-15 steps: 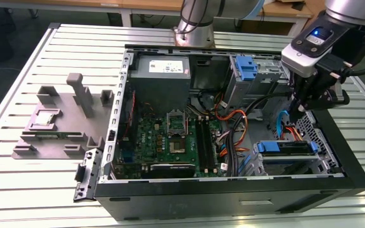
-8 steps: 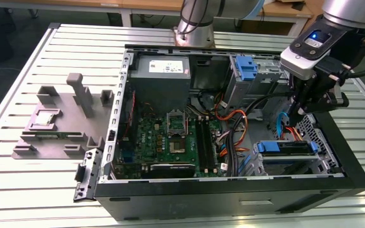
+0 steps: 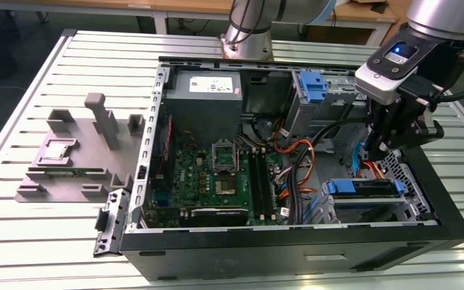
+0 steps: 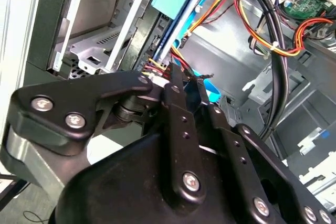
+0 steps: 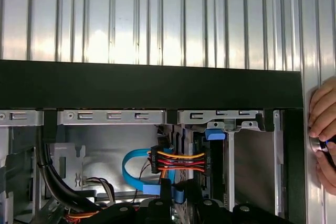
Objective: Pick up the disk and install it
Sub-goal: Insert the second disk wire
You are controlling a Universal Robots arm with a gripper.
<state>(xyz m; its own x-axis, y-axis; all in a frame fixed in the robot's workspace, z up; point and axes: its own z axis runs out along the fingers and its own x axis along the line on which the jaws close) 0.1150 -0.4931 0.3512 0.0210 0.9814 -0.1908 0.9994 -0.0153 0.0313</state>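
slatted metal table (image 3: 22, 235) – open PC case (image 3: 296, 248) on it | gripper (image 4: 189, 80) inside case by drive cage, fingers nearly together, holding nothing | disk (image 3: 361, 188) – in blue caddy, seated in cage at case's front corner

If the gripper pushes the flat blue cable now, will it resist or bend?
Probably it bends: the flat blue cable already curves in a loose loop. It looks thin and light. Its plugged end beside the red-and-yellow wires may tug.

Exterior view: high, angled down on open PC case (image 3: 296, 241); 2 wrist views close inside drive-bay corner, shared cables (image 5: 178, 161)
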